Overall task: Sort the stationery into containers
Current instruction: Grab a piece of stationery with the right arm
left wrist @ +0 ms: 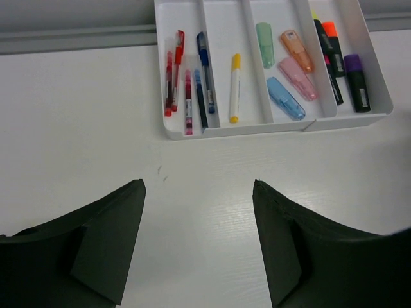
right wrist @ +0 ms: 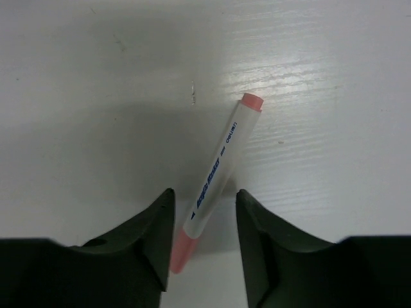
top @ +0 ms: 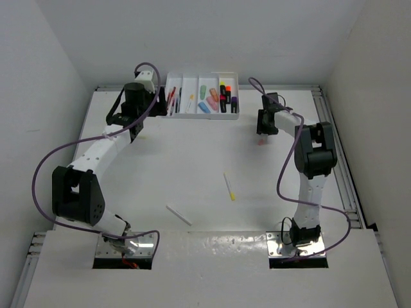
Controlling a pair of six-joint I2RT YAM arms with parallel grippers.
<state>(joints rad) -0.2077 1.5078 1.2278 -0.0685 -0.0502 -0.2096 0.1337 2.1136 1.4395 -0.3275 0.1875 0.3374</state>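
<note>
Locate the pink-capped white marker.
In the right wrist view the pink-capped white marker lies on the table between the fingers of the right gripper, right of the tray from above.

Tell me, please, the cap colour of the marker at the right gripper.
Pink cap; best in right wrist view.

a robotics lab test cell is indicated. a white table (top: pixel 192 167) is enclosed at the back and on both sides by plain white panels (top: pixel 45 77), so that a bare, evenly lit booth is formed. two white-and-black robot arms, the left arm (top: pixel 96 154) and the right arm (top: pixel 311 160), are bolted to silver base plates (top: pixel 146 244) at the near edge, and loose purple cables (top: pixel 34 183) are looped along them. aluminium rails (top: pixel 347 179) are run along the table's right edge. the only other furnishing seen is a white divided tray (top: pixel 187 82) at the far edge, in which stationery (top: pixel 212 101) is laid.
</note>
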